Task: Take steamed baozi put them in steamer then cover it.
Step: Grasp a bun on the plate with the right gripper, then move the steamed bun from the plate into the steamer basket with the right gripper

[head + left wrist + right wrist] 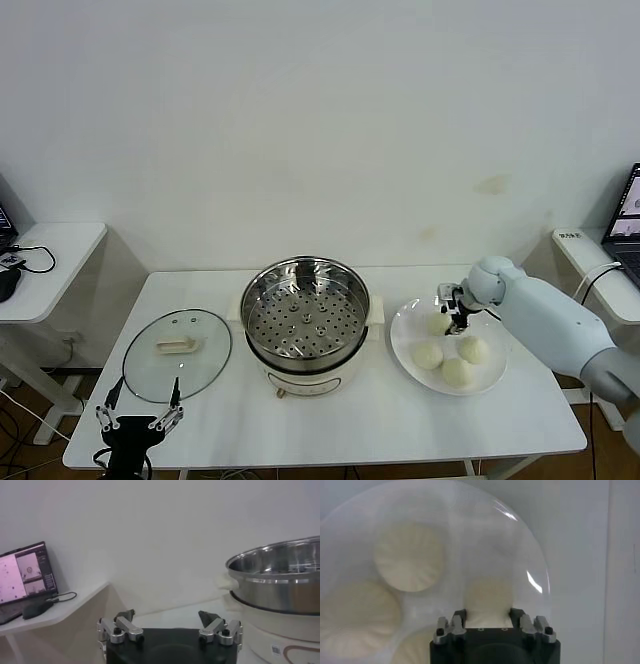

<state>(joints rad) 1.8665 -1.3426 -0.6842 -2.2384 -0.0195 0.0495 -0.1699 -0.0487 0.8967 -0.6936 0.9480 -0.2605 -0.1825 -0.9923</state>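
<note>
Right gripper [458, 318] is down over the white plate [495, 376], at the plate's 12 o'clock. Its fingers [460, 618] sit on either side of 1 steamed baozi [487, 597], closing on it.

4 baozi on the plate in all: the one between the fingers, plus 3 loose ones [428, 355], [473, 349], [457, 372] clustered just beside each other toward the plate's centre and 6 o'clock. Each is a smooth, round, cream-white bun; the wrist view shows faint pleats on top [409, 556].

Steamer [305, 318] at table centre, at the plate's 9 o'clock, just beside it. Shiny steel wall, perforated tray inside, cream-white base.

Cover [177, 354], clear glass with metal rim and cream handle, lies flat at the steamer's 9 o'clock, near the table's left edge.

Left gripper [139, 417] is parked at the table's front edge, at the cover's 6 o'clock, fingers [207, 616] spread apart and holding nothing.
</note>
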